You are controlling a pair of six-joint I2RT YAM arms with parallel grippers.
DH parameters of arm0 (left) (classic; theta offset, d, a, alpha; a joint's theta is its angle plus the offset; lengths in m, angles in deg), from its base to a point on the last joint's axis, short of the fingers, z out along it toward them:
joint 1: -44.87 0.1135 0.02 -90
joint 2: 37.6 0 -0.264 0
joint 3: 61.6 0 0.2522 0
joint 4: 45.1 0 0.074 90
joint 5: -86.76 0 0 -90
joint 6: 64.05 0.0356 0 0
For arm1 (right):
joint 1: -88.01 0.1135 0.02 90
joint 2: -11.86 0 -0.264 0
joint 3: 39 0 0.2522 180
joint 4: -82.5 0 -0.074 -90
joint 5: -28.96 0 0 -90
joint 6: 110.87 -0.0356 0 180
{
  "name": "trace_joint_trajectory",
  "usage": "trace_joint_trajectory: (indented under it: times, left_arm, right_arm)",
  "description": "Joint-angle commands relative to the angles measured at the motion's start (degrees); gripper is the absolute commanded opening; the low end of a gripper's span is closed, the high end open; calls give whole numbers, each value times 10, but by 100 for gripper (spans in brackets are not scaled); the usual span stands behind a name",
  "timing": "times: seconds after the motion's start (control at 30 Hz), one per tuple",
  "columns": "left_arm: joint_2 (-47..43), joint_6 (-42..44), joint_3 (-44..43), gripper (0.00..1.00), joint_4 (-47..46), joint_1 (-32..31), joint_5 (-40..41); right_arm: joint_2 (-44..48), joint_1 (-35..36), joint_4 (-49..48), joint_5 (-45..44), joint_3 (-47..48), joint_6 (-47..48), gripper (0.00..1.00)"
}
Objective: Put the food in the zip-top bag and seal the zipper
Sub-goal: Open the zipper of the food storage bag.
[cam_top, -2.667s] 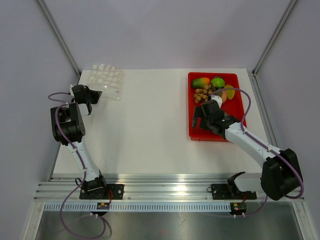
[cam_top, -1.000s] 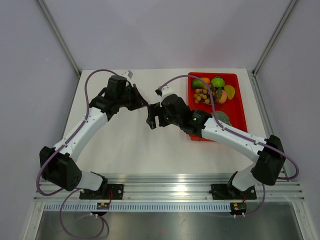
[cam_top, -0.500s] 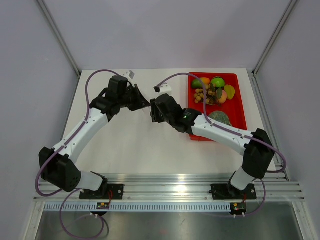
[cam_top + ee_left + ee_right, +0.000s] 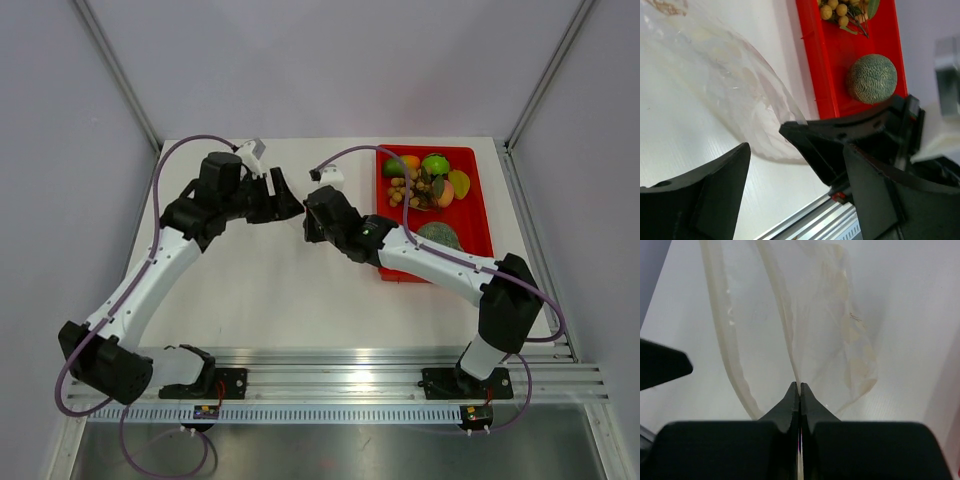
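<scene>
Closest to me, wide white table stretches from the arm bases out to where the two arms meet in the middle.

There, my right gripper has its jaws squeezed tight on a thin edge of the zip-top bag. The zipper is the whitish strip curving away along the bag's mouth.

My left gripper is just beside it with its jaws spread wide. The clear bag sits in front of that gap.

Off to the right, the red tray runs toward the far table edge. The melon sits alone at its near end. The longan cluster, orange-peach fruit, yellow piece, mango and green apple crowd its far end.
</scene>
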Motion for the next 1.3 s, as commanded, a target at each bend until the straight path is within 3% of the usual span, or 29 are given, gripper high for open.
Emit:
trace_joint_trajectory:
  times: [0.0,0.1,0.17,0.2,0.3,0.43,0.6,0.9,0.97,1.1,1.13,1.27]
  left_arm:
    - [-55,49,-20,71,14,-5,-25]
    - [-93,30,23,61,5,-5,33]
    - [-110,6,50,60,-17,-6,76]
    - [-124,-13,84,61,-30,-5,85]
    - [-125,-37,117,80,-78,-5,83]
    - [-88,-47,131,79,-117,-6,84]
    - [-53,-52,130,65,-137,-6,98]
    - [9,-65,136,51,-181,-6,146]
    - [17,-60,127,45,-162,-6,150]
    - [25,-22,82,13,-101,-6,160]
    - [32,-10,41,0,-61,-6,159]
    - [67,79,-105,0,71,-6,160]
  right_arm:
    - [14,-10,-35,22,1,-38,0]
    - [19,-10,-43,33,-4,-55,0]
    - [21,-11,-45,38,-6,-60,0]
    - [21,-12,-48,41,-7,-62,0]
    - [20,-12,-55,50,-10,-65,0]
    - [18,-12,-59,65,-15,-70,0]
    - [31,-13,-64,60,-33,-75,0]
    - [48,-21,-67,65,-54,-85,0]
    - [56,-32,-70,82,-63,-95,0]
    - [79,-93,-119,160,-110,-146,0]
    - [83,-105,-132,195,-121,-161,0]
    - [96,-146,-220,274,-164,-243,0]
